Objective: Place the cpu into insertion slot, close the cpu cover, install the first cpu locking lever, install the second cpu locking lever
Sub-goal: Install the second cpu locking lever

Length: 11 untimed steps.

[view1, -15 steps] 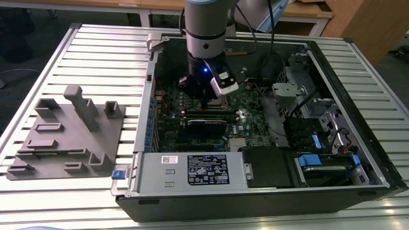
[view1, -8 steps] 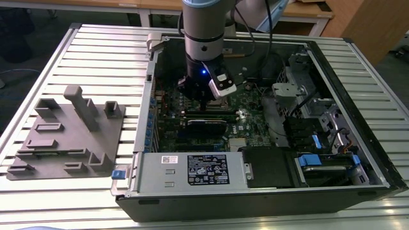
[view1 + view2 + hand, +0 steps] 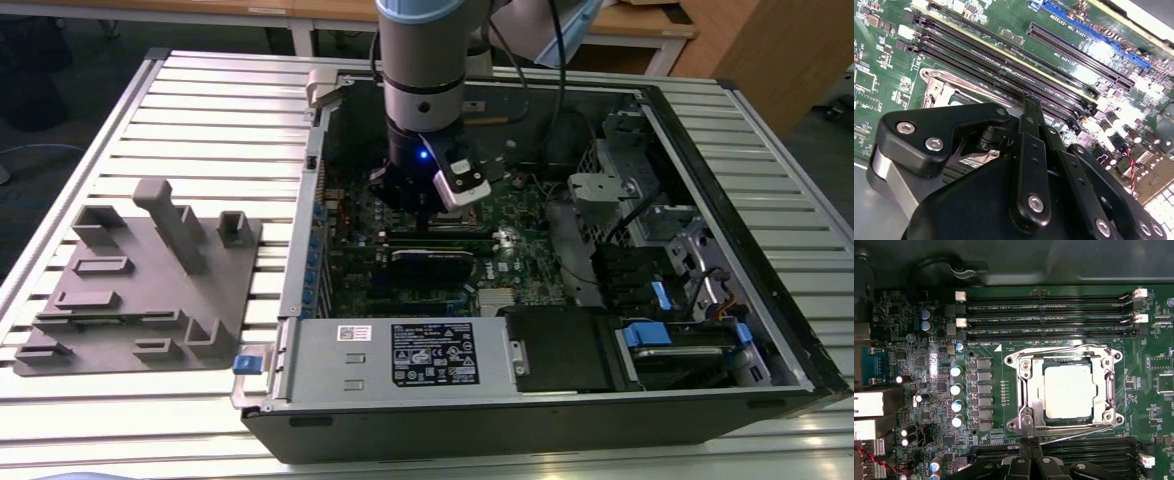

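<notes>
A: Where is the claw (image 3: 1029, 452)?

B: Low over the green board, its fingers (image 3: 1030, 107) pressed together on nothing, tips at the edge of the slot (image 3: 1069, 390), beside a thin locking lever (image 3: 1074, 430).

A: And the chip (image 3: 1070, 391)?

B: Seated in the slot; the cover (image 3: 1111, 390) lies closed around it.

A: Good practice here?

B: Probably push the lever steadily, sliding along the wire, not the board.

A: Surroundings?

B: An open computer case (image 3: 747, 130) on a slatted desk (image 3: 200, 110).

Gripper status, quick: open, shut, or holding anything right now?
End effector: shut, fingers pressed together and holding nothing, tips at the near edge of the cpu cover, which lies closed over the cpu.
</notes>
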Motion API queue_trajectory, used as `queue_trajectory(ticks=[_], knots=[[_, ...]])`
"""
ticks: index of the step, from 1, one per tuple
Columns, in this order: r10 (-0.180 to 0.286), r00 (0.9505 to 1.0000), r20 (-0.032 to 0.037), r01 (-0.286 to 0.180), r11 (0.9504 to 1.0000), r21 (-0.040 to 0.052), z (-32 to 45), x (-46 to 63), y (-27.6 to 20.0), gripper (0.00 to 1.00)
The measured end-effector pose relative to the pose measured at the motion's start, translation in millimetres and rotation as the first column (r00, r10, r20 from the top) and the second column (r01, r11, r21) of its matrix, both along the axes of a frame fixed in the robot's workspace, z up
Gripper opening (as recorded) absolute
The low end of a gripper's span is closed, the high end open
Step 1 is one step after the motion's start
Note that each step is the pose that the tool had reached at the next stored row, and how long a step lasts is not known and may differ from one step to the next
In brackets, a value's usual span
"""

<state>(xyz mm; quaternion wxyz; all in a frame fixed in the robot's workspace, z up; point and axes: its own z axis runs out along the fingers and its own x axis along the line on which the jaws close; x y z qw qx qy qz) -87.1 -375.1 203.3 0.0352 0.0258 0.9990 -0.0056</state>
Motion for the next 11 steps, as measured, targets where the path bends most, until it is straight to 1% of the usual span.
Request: queue_trajectory(ticks=[3, 7, 11], knots=[[0.000, 1.0000, -0.0001, 0.000, 1.0000, 0.0016, -0.6, -0.9, 0.0, 0.11], [0.000, 1.0000, 0.0000, 0.000, 0.9999, 0.0143, -1.1, -2.8, 0.0, 0.11], [0.000, 1.0000, 0.0000, 0.000, 0.9997, 0.0237, -1.8, -4.0, 0.0, 0.11]])
